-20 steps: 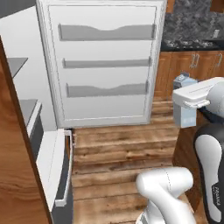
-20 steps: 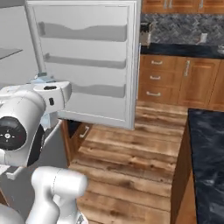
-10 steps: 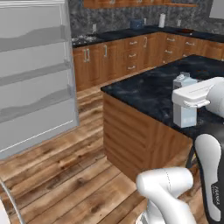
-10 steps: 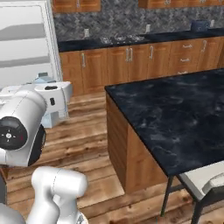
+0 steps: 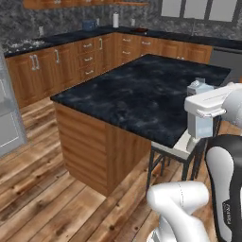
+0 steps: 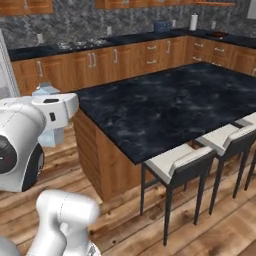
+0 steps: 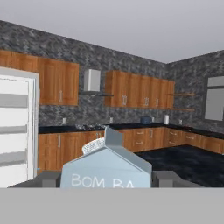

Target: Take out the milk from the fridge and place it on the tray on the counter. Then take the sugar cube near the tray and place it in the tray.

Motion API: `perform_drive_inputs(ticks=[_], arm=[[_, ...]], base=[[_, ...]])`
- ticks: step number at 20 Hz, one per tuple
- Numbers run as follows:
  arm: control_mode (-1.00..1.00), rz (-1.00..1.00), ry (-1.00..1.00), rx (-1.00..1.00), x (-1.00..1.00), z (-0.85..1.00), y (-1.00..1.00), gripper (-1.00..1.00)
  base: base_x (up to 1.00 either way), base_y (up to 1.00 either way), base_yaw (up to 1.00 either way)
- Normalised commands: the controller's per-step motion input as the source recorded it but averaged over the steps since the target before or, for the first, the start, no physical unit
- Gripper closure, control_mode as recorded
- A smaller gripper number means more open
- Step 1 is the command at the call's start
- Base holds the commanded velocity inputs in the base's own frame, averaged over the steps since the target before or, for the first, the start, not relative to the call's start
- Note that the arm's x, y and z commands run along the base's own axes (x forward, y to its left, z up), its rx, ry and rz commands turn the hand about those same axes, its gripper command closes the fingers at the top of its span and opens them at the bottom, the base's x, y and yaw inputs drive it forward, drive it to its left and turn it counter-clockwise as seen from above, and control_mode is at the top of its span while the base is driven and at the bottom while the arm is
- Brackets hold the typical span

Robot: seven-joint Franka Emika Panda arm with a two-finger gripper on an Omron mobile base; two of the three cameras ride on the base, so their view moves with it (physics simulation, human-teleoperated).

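Change since a second ago: your base has turned. Both base views then faced the open fridge door and its shelves; they now look across the kitchen island. That shift is the camera's, not the furniture's. The carton has kept its place in the hand throughout.

Items, largest first:

1. Counter (image 5: 142,94) – black marble-like island top with faint white veins over orange-brown wooden sides; it spreads across the middle of both base views (image 6: 185,100). A second black worktop runs along the back wall above drawers with silver handles.

2. Fridge (image 7: 15,131) – white door with grey shelf bands at the left of the hand view; a sliver of it sits at the left edge of the left base view (image 5: 7,118).

3. Stools (image 6: 180,165) – pale seats on dark legs, tucked against the near edge of the island.

4. Gripper (image 5: 201,124) – you see it closed on the carton, held up in the air beside the island, near the stools. The fingertips themselves are mostly hidden behind the hand, so the grip is probably at the carton's sides.

5. Milk (image 7: 107,168) – small upright carton, pale blue-white, gabled top, white lettering "BOM BA" on its face in the hand view. Its peak pokes above the white hand (image 5: 198,86), and the body hangs below it in the right base view (image 6: 51,135).
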Motion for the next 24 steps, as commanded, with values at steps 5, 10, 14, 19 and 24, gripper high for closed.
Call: perform_drive_inputs(ticks=[5,10,14,19,24], arm=[[1.0,0.0,0.0,0.0,0.0,0.0,0.0,1.0],[1.0,0.0,0.0,0.0,0.0,0.0,0.0,1.0],[1.0,0.0,0.0,0.0,0.0,0.0,0.0,1.0],[1.0,0.0,0.0,0.0,0.0,0.0,0.0,1.0],[1.0,0.0,0.0,0.0,0.0,0.0,0.0,1.0]], base=[[0.63,-1.0,0.0],[0.35,-1.0,0.0],[-0.06,-1.0,0.0],[-0.27,-1.0,-0.04],[-0.03,-1.0,-0.04]])
